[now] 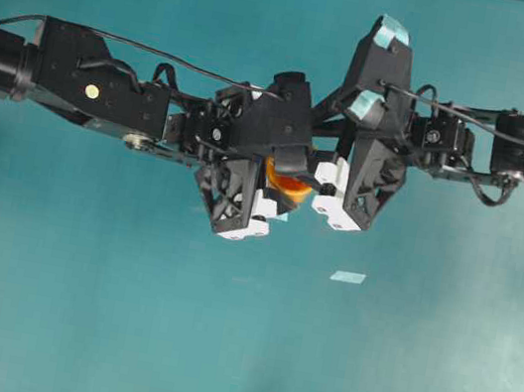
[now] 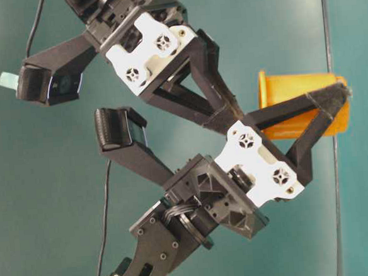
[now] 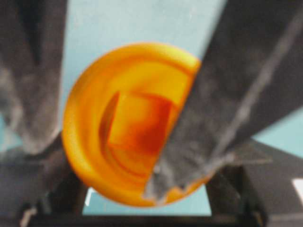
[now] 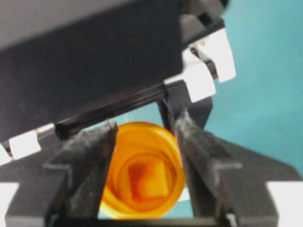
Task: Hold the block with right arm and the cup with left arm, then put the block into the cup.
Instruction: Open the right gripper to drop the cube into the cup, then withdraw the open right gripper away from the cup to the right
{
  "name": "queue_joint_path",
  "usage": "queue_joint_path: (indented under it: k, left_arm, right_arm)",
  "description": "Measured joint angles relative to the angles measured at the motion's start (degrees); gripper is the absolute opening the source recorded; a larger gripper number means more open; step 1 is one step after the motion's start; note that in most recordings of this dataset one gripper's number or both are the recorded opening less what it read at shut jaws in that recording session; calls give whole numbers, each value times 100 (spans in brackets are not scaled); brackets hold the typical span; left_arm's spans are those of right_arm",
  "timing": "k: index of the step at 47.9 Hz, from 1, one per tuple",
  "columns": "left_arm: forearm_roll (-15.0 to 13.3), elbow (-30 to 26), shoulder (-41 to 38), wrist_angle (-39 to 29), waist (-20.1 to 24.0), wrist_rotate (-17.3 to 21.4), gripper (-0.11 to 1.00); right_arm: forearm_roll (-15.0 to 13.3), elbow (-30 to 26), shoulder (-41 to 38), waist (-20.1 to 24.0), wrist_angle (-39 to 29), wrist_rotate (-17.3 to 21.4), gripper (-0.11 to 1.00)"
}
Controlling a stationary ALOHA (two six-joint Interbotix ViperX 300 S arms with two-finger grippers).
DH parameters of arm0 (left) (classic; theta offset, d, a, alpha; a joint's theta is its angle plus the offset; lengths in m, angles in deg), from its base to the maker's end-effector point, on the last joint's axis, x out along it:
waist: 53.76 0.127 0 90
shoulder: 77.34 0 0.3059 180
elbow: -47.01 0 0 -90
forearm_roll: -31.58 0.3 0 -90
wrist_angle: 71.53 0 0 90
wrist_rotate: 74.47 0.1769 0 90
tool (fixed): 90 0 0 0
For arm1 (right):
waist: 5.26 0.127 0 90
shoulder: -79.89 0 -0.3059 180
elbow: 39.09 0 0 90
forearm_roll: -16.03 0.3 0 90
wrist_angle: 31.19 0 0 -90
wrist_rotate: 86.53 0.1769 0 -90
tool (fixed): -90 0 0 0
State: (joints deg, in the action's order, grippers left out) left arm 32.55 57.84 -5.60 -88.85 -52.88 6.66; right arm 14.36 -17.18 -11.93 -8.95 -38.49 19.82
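1. While both arms meet over the middle of the teal table, the cup is held off the surface between them, lying on its side in the table-level view.
2. The left gripper is clamped on the cup, its black fingers pressed against the outer wall.
3. The block lies inside the cup at its bottom; the left wrist view shows the same orange square deep in the cup's darker interior.
4. The right gripper points at the cup's mouth, its two fingers spread on either side of the rim with a gap between them, holding nothing.
5. From overhead, only a sliver of the cup shows between the two gripper bodies.
6. A small pale tape patch lies on the table, apart from the arms.
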Motion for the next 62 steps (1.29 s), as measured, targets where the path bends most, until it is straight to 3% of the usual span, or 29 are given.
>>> queue_joint_path:
  k: [47, 62]
  left_arm:
    - [9, 105, -9, 0, 0, 0, 64]
    - [9, 105, -9, 0, 0, 9, 64]
  right_arm:
    - [9, 0, 9, 0, -26, 0, 57]
    - [0, 281, 352, -9, -35, 0, 57]
